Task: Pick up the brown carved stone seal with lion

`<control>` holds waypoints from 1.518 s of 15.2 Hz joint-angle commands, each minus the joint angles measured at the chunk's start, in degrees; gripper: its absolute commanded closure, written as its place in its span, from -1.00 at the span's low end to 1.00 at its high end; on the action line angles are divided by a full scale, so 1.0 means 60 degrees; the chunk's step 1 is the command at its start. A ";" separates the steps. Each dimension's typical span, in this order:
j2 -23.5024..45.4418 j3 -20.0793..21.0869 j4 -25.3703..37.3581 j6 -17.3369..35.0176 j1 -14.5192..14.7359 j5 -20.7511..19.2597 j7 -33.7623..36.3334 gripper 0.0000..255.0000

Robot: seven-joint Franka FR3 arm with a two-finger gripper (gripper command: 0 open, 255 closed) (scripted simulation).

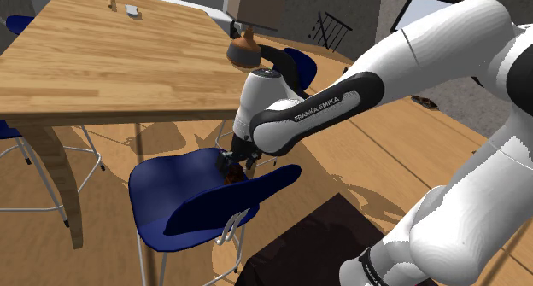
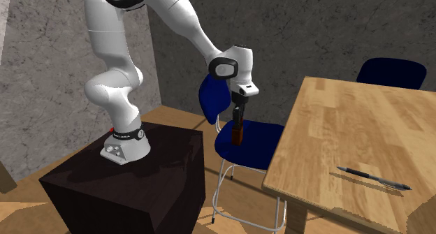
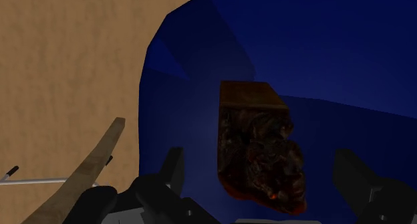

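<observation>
fingers [image 3: 364, 186] cut off by edge, far tabletop items [image 1: 131, 10] too small

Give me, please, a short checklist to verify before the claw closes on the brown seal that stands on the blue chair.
1. Claw open: ok, its fingers stand apart.
2. Seal between the fingers: ok.
3. Fingers touching the seal: not ok, blue shows on both sides of it.
4. Seal upright on the chair seat: ok, judged from the second exterior view.
5. Claw low enough for a firm hold: cannot tell.
</observation>
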 commanded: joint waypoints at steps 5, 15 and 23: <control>0.0048 -0.0012 -0.0045 0.0097 -0.0010 -0.0022 -0.0006 1.00; -0.0384 0.0016 0.0063 -0.0425 -0.0017 0.0180 -0.0140 1.00; -0.1158 0.0010 0.0386 -0.1492 -0.0016 0.0487 -0.0360 1.00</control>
